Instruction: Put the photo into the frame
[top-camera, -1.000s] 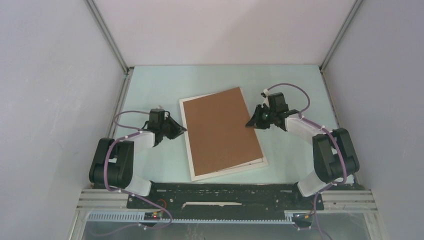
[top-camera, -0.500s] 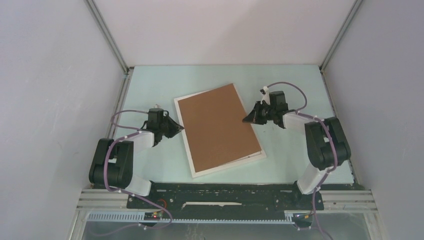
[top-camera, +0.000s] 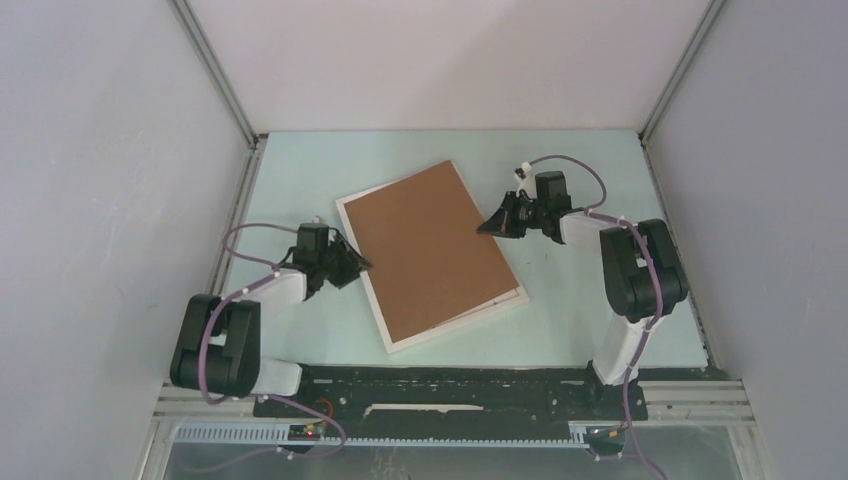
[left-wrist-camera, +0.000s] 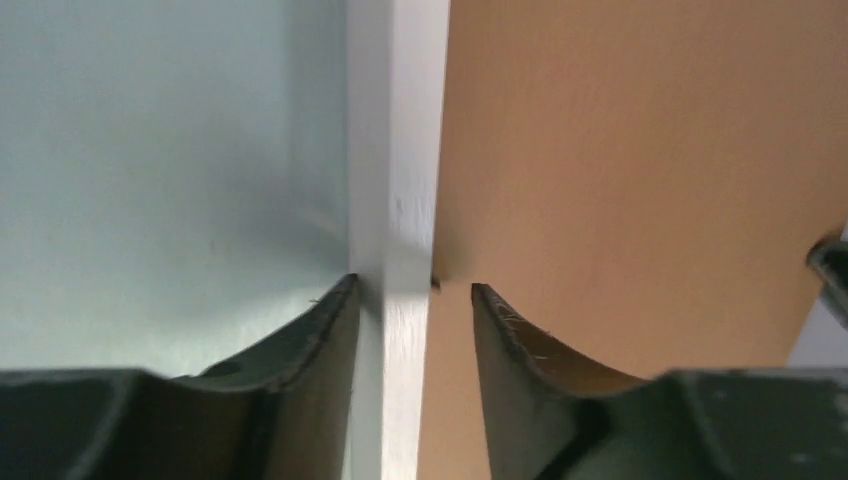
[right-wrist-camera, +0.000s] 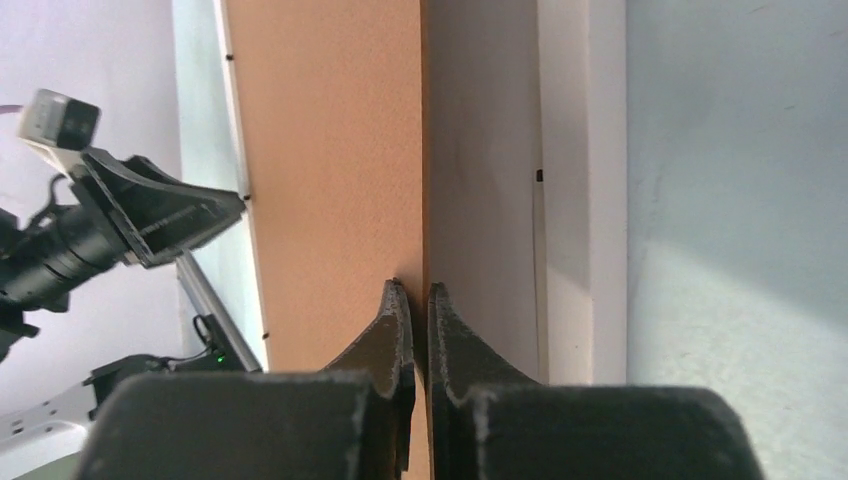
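Nearest the bases, at the left gripper (left-wrist-camera: 413, 290): slackened, jaws parted astride the white rail of the frame (left-wrist-camera: 395, 180), clamping nothing. Use it as a stop against that rail, low over the table (left-wrist-camera: 150, 150), so the frame cannot slide while the other side is worked. Avoid closing on the backing board (left-wrist-camera: 620, 150), which overlaps the rail's inner edge.

In the middle, between the two arms: frame lying flat and skewed, brown board covering nearly all of it and not square with it. No sight of the photo in any view; cannot tell whether it sits under the board.

Farther out, at the right gripper (right-wrist-camera: 420, 290): clenched, with the board's long edge running into the slit between the tips, so seemingly pinching that edge. Likely step: shifting or raising the board on the frame. Move slowly, keep the pinch shallow, carry the board level, and watch for its edge catching on the small black tab (right-wrist-camera: 540, 175) on the inner rim.
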